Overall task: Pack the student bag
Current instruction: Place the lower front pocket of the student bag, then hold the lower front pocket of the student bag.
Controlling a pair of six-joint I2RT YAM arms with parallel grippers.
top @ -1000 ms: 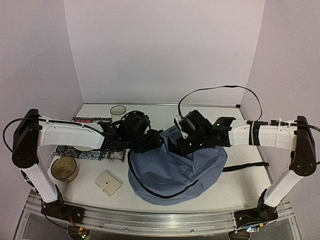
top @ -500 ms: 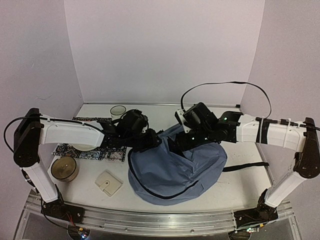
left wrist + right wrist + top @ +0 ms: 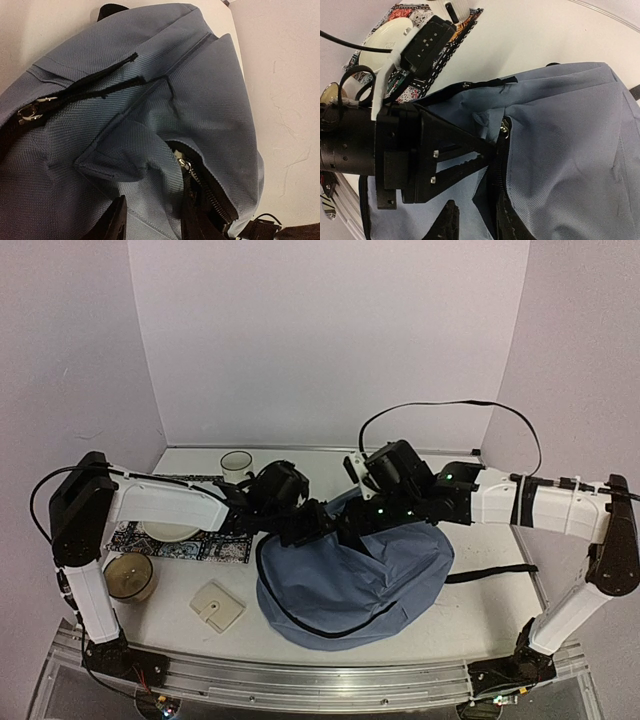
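Student bag (image 3: 350,580) lies slumped on table (image 3: 480,615), centre-right. Both arms now closer together over zipper opening (image 3: 200,187). Left gripper (image 3: 152,222), right gripper (image 3: 475,222): jaws part-spread astride opening edge, grasp cannot be told. Likely spreading mouth for packing.

My white tabletop (image 3: 480,610) is carrying a soft blue-grey fabric backpack (image 3: 350,580), a patterned placemat (image 3: 200,545), a white cup (image 3: 236,464), a round tan jar (image 3: 128,576) and a flat white square box (image 3: 217,606).
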